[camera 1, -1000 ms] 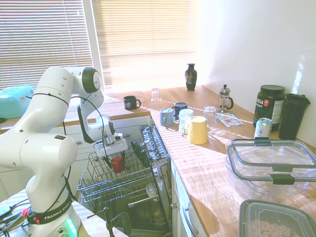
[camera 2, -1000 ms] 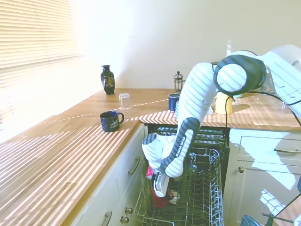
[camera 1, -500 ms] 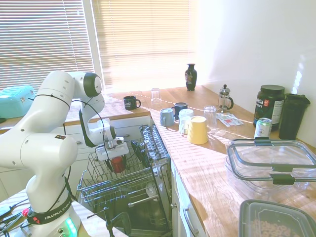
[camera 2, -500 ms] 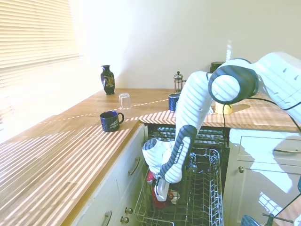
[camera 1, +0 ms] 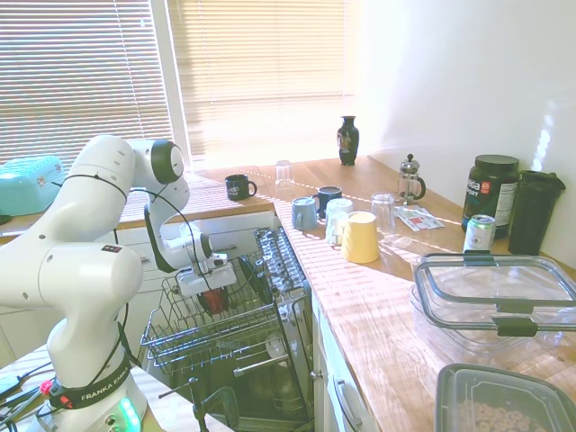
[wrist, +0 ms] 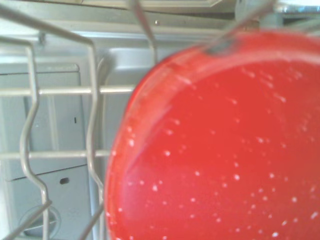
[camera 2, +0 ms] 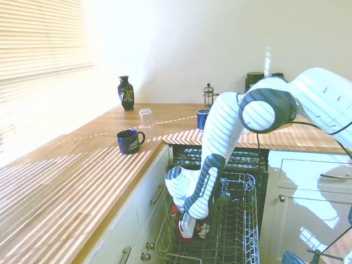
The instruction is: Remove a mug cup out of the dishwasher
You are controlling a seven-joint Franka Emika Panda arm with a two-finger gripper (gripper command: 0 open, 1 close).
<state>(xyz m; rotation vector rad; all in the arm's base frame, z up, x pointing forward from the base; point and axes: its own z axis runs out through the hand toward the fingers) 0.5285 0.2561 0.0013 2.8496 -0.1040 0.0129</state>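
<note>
In the first exterior view the white arm (camera 1: pixel 108 234) bends down at the left so that its tool (camera 1: pixel 205 286) reaches into the pulled-out wire rack (camera 1: pixel 225 333) of the dishwasher (camera 1: pixel 270 360). The rack is drawn forward, which leaves room for a reach from above. The mug cup (camera 1: pixel 214 301), small and red, sits in the rack right under the tool, touching or nearly touching it, among the grey wires. In the wrist view its red surface (wrist: pixel 220 150) fills most of the picture, so the camera is very close to it. I cannot tell whether the tool is open or closed on the mug: the wrist body hides the fingers in both exterior views. Further right, the tabletop (camera 1: pixel 360 297) carries the blue mug (camera 1: pixel 304 214) and yellow cup (camera 1: pixel 361 237), likely a setting-down place.
</note>
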